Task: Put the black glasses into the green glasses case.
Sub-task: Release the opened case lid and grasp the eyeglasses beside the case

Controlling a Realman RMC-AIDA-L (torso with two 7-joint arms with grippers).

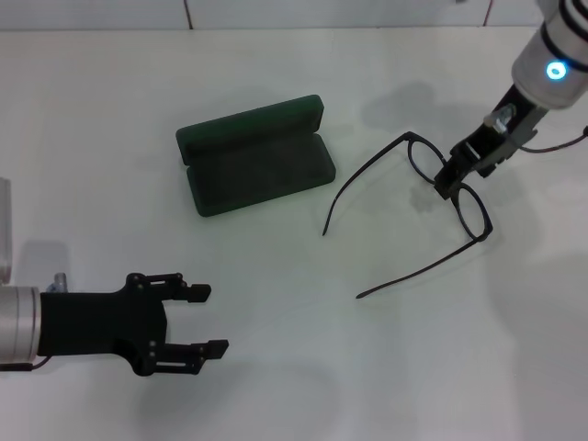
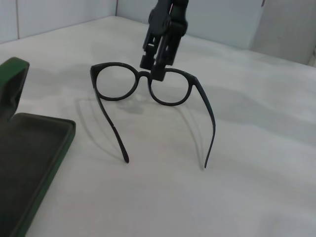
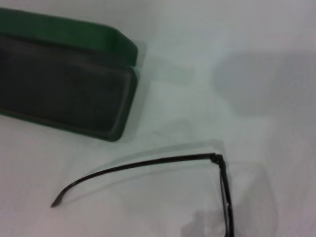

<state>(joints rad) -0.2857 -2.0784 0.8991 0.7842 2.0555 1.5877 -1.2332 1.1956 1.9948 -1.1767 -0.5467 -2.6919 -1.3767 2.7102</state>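
Observation:
The green glasses case (image 1: 262, 170) lies open at the table's centre-left, lid raised at the back and dark lining showing; it also shows in the left wrist view (image 2: 34, 148) and the right wrist view (image 3: 64, 94). The black glasses (image 1: 470, 209) are to its right, temple arms unfolded and pointing towards me. My right gripper (image 1: 447, 184) is part open at their bridge from above, as the left wrist view shows (image 2: 154, 69). There the glasses (image 2: 168, 89) have their front raised, with the temple tips at or near the table. One temple arm (image 3: 148, 163) shows in the right wrist view. My left gripper (image 1: 209, 320) is open and empty at the front left.
The white table (image 1: 303, 367) runs back to a tiled wall (image 1: 276, 11) at the far edge. A pale object (image 1: 5, 230) sits at the left border, above my left arm.

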